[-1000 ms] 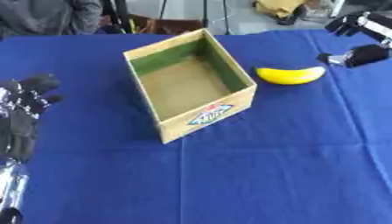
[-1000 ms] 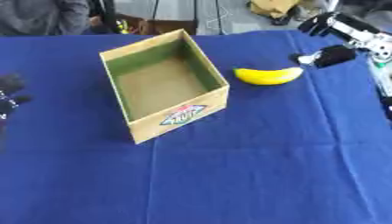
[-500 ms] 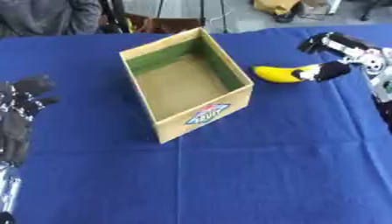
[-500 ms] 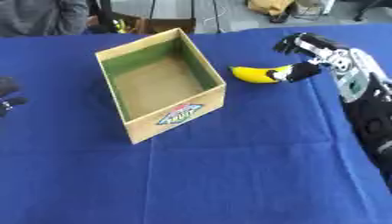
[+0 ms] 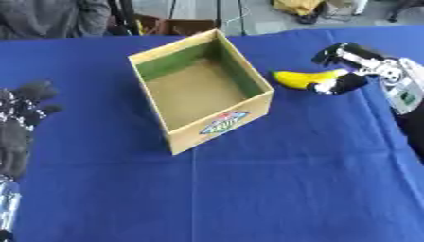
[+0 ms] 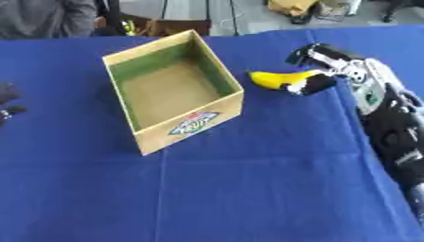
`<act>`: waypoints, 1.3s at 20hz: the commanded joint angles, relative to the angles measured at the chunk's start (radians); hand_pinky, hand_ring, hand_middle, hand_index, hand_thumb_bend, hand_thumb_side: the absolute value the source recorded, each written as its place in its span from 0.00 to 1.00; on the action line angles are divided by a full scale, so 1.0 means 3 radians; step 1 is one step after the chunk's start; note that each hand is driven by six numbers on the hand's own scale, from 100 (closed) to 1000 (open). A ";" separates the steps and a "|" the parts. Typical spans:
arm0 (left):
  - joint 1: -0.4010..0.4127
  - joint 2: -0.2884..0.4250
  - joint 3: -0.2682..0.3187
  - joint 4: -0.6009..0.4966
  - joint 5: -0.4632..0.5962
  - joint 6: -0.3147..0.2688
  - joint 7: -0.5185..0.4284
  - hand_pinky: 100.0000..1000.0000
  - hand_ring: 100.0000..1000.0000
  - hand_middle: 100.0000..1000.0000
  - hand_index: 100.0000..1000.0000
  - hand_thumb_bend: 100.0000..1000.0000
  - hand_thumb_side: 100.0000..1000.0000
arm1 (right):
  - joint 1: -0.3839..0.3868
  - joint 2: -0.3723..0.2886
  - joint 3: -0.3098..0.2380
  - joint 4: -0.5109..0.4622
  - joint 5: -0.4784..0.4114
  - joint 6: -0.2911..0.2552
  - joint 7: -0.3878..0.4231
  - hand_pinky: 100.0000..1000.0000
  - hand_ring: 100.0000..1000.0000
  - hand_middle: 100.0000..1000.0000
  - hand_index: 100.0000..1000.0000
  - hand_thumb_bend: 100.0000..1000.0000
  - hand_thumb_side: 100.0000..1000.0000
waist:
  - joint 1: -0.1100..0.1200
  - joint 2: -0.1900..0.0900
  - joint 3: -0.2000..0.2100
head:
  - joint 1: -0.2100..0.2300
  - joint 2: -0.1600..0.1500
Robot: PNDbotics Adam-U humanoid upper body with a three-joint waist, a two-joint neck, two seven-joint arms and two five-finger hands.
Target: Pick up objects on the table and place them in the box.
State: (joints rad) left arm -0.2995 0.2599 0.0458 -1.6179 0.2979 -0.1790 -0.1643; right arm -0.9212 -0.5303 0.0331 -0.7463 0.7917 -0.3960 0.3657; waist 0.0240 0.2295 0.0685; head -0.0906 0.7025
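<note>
A table draped in a deep blue cloth point(image 5: 248, 189) is being viewed from above, and an open rectangular cardboard box with green inner walls and a tan floor point(image 5: 198, 90) is being shown standing on it, turned at an angle, with a colourful printed label on its near outer face. Nothing can be seen inside the box. A curved yellow banana point(image 5: 304, 77) is lying on the cloth just to the right of the box, close to the box's right wall but apart from it. The banana's right end is not yet being gripped by the black and silver right hand point(image 5: 352, 66), which is reaching in from the right edge: one finger is being curled over the top of the fruit while the thumb is being held at its lower end, so the fruit is between them. The banana is not being lifted off the cloth but is resting on it. The black left hand point(image 5: 21, 118) is being held idle at the left edge of the left eye view, well apart from the box, with its fingers relaxed and spread upward; in the right eye view only its fingertips are showing at the left edge.
</note>
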 commanded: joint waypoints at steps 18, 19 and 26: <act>-0.0055 0.0063 -0.0005 -0.0054 0.0004 -0.0004 -0.0010 0.71 0.79 0.71 0.65 0.37 1.00 | -0.0029 0.0053 0.0072 0.0003 0.0217 -0.0124 0.0045 0.78 0.71 0.66 0.76 0.28 0.33 | -0.0002 -0.0027 0.0028 | -0.0027 -0.0020; -0.0056 0.0063 -0.0005 -0.0055 0.0004 -0.0005 -0.0011 0.71 0.79 0.71 0.65 0.37 1.00 | -0.0027 0.0055 0.0073 0.0005 0.0221 -0.0125 0.0046 0.78 0.70 0.66 0.75 0.27 0.32 | -0.0002 -0.0025 0.0031 | -0.0029 -0.0021; -0.0059 0.0062 -0.0004 -0.0056 0.0005 -0.0004 -0.0009 0.71 0.79 0.71 0.65 0.37 1.00 | -0.0024 0.0057 0.0067 0.0012 0.0217 -0.0115 0.0043 0.76 0.64 0.59 0.69 0.16 0.29 | -0.0008 -0.0025 0.0044 | -0.0031 -0.0023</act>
State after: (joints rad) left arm -0.3019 0.2599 0.0427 -1.6179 0.2980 -0.1785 -0.1648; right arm -0.9152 -0.4975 0.0556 -0.7404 0.8509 -0.4307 0.3776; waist 0.0228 0.2354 0.0807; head -0.0991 0.7019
